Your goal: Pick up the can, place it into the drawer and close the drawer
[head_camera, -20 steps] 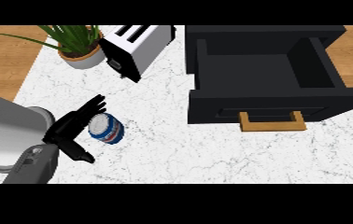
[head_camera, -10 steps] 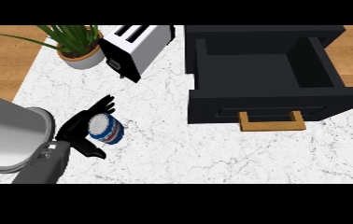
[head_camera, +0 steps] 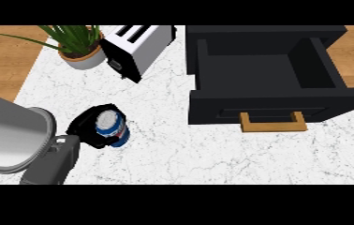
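Pick step: left robot hand (head_camera: 84,128) is curled round the can (head_camera: 113,129), which looks to be standing on the tabletop (head_camera: 207,153) at lower left (lift-off hard to judge from above). Next: raise it, carry right to the open drawer (head_camera: 266,74), clearing its front wall.

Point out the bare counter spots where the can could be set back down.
Free marble lies between the can and the drawer front, and along the near edge below the handle. It is crowded at the back left, where the plant and toaster stand. The left hand curls round the can.
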Robot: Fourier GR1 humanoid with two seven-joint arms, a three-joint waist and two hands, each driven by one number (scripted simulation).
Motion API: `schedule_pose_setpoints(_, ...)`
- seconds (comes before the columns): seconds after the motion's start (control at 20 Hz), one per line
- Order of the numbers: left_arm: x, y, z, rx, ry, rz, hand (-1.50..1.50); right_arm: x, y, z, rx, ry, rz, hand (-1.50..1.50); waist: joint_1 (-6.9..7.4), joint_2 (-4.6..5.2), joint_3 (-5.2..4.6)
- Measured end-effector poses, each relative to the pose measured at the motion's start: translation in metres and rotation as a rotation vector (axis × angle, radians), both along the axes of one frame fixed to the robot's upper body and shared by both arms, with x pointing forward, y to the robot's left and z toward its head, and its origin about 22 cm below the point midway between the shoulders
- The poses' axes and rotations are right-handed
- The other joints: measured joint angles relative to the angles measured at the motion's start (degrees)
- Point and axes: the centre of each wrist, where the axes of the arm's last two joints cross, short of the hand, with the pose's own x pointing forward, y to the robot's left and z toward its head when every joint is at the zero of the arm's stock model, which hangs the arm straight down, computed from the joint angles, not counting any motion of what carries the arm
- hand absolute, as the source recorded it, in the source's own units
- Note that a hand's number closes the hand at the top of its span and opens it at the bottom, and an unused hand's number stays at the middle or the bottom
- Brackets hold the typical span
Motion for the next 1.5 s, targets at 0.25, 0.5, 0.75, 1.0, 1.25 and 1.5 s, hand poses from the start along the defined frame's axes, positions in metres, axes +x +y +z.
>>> schedule_pose_setpoints(0.25, 0.009, -0.021, 0.004, -0.052, -0.016, -0.063, 1.50, -0.001, 0.000, -0.002, 0.003, 0.013, -0.005, -1.50, 0.29, -0.10, -0.02)
schedule_pose_setpoints(0.5, 0.015, -0.033, 0.010, -0.120, -0.069, 0.024, 1.50, -0.002, 0.002, -0.003, 0.009, 0.012, -0.016, -1.50, 0.92, -0.33, 0.02)
schedule_pose_setpoints(0.75, 0.009, -0.039, 0.005, -0.175, -0.151, 0.404, 1.50, -0.007, 0.000, -0.003, 0.013, 0.013, -0.034, -1.50, 1.64, -0.60, 0.08)
schedule_pose_setpoints(1.0, 0.019, -0.059, 0.025, -0.184, -0.215, 0.560, 1.50, -0.013, 0.001, -0.001, 0.012, 0.012, -0.039, -1.50, 1.75, -0.71, 0.11)
schedule_pose_setpoints(1.25, 0.030, -0.080, 0.065, -0.168, -0.292, 0.593, 1.50, -0.014, 0.003, 0.001, 0.017, 0.009, -0.038, -1.50, 1.50, -0.66, 0.07)
schedule_pose_setpoints(1.5, 0.041, -0.107, 0.122, -0.143, -0.336, 0.585, 1.50, -0.011, 0.010, 0.006, 0.022, 0.009, -0.031, -1.50, 1.17, -0.56, 0.05)
